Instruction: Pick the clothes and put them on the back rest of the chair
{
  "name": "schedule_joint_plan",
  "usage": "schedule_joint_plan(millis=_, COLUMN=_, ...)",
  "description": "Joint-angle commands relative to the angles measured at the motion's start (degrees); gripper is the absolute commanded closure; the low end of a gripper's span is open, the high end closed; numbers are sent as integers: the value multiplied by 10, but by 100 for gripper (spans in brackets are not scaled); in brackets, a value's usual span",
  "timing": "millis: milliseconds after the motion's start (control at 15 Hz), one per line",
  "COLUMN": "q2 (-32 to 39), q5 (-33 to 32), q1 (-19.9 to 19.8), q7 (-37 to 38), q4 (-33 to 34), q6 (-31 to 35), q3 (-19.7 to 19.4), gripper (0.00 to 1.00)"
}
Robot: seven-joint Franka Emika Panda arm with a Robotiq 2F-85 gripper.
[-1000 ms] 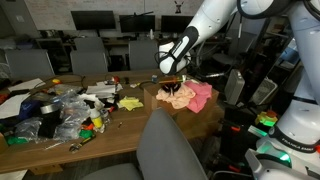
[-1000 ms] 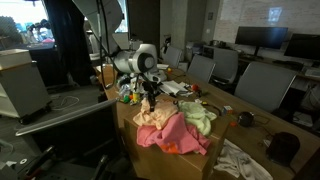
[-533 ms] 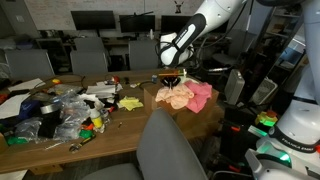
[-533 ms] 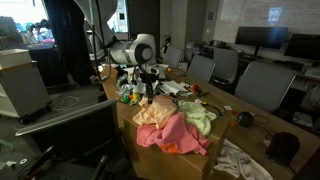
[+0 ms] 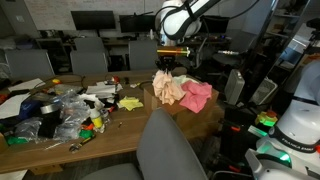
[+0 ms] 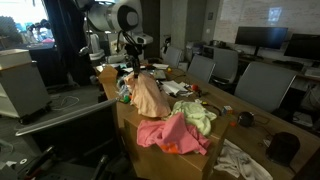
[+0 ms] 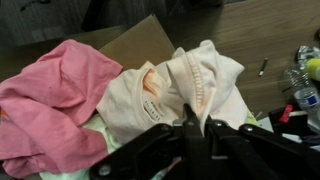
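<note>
My gripper is shut on a peach garment and holds it partly lifted above the wooden table. A pink garment lies on a cardboard box, with a pale green one beside it. The grey chair back stands in front of the table, below the peach garment. In the wrist view the peach cloth bunches between my fingers.
Clutter of bags, tools and a yellow cloth covers the table's other half. Office chairs and monitors stand behind. A grey chair and a dark round object are near the table's far end.
My gripper has risen from the table with the peach garment, lifting it partway, with its lower part still on the pile. The pink garment stays on the cardboard box.
</note>
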Motion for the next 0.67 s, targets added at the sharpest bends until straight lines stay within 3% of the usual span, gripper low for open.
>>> schedule_joint_plan(millis=0, q2=-87, q5=-18, q1=3, q7=-26, q4=-16, q6=-57, q3=35, gripper=98)
schedule_joint_plan(millis=600, q2=-172, q5=-105, q1=26, q7=-49, q4=39, q6=-201, q3=145, gripper=98)
